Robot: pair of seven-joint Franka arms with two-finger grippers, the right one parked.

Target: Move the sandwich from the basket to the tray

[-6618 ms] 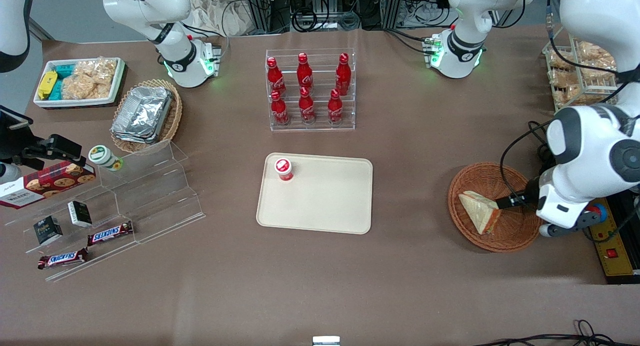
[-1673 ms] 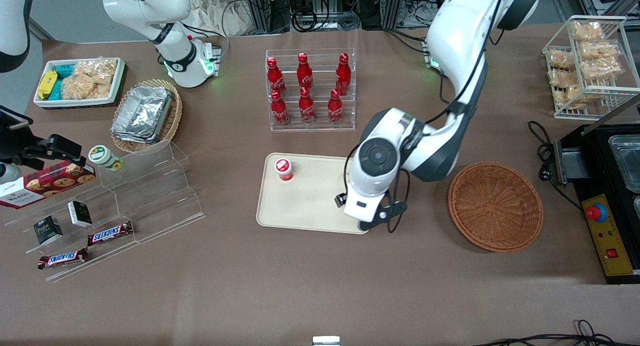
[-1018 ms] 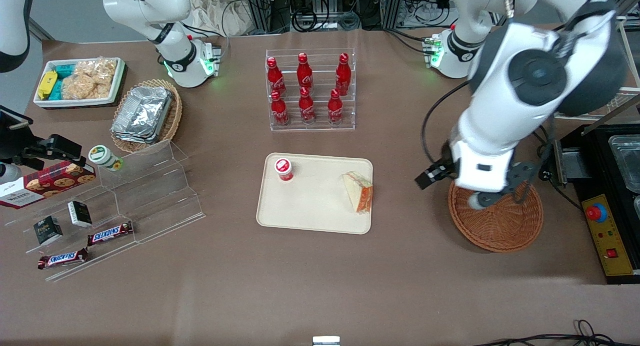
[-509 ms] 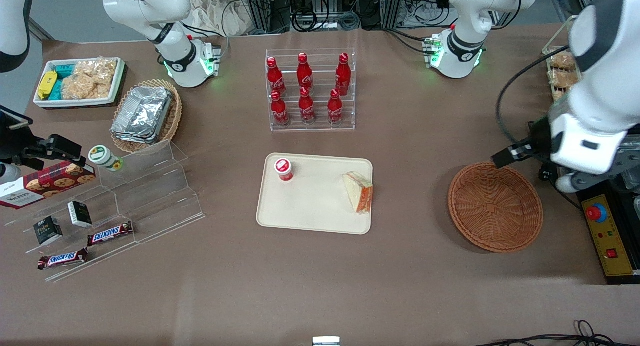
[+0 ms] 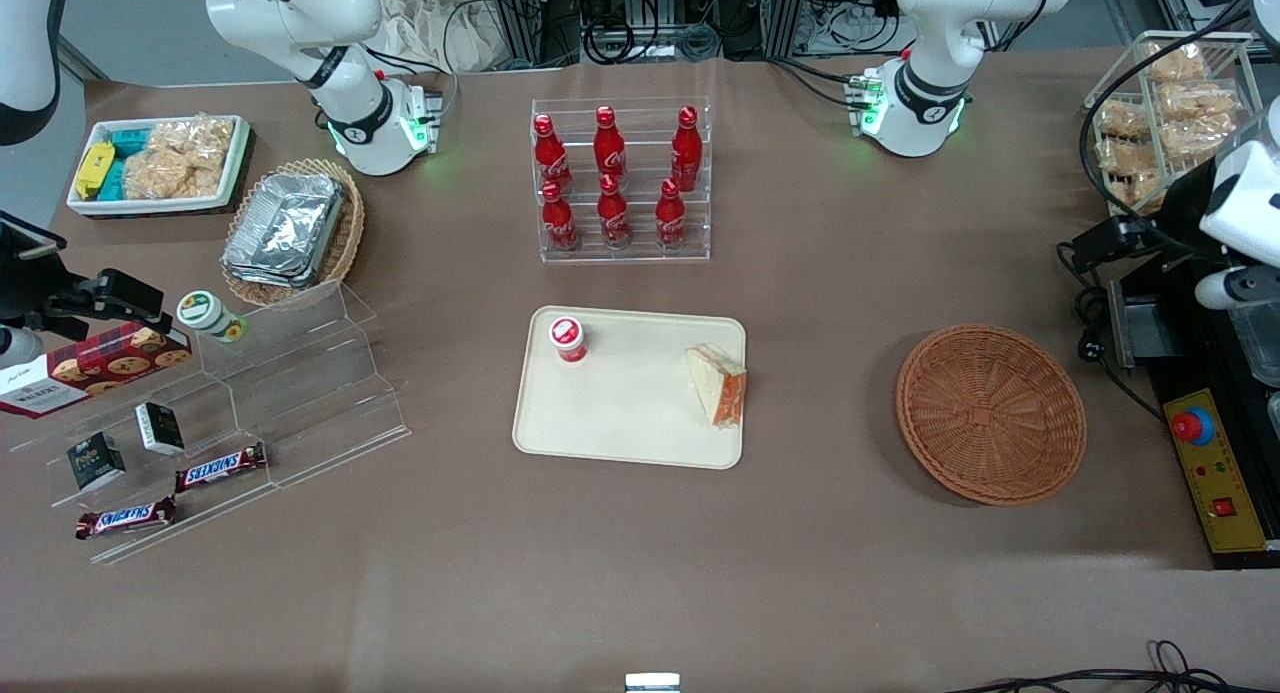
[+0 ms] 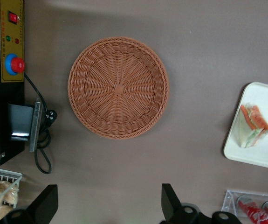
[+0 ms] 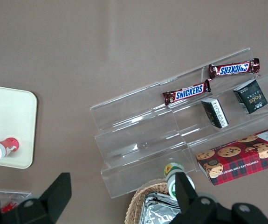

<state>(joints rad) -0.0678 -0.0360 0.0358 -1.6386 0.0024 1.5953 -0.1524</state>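
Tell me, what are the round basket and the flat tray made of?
The basket looks like woven wicker, reddish-brown: strands ring a small center. The tray looks like smooth cream plastic, matte, with rounded corners and a low rim, though that is a guess. The sandwich lies on it. The gripper hangs open, high above the table beside the basket.

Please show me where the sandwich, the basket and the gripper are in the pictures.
sandwich (image 5: 718,383): front view, on its pale bread face; it lies on the tray.
basket (image 5: 990,413): front view, on its woven bottom.
gripper (image 6: 108,205): left wrist view, midway between its open fingertips, above the table.
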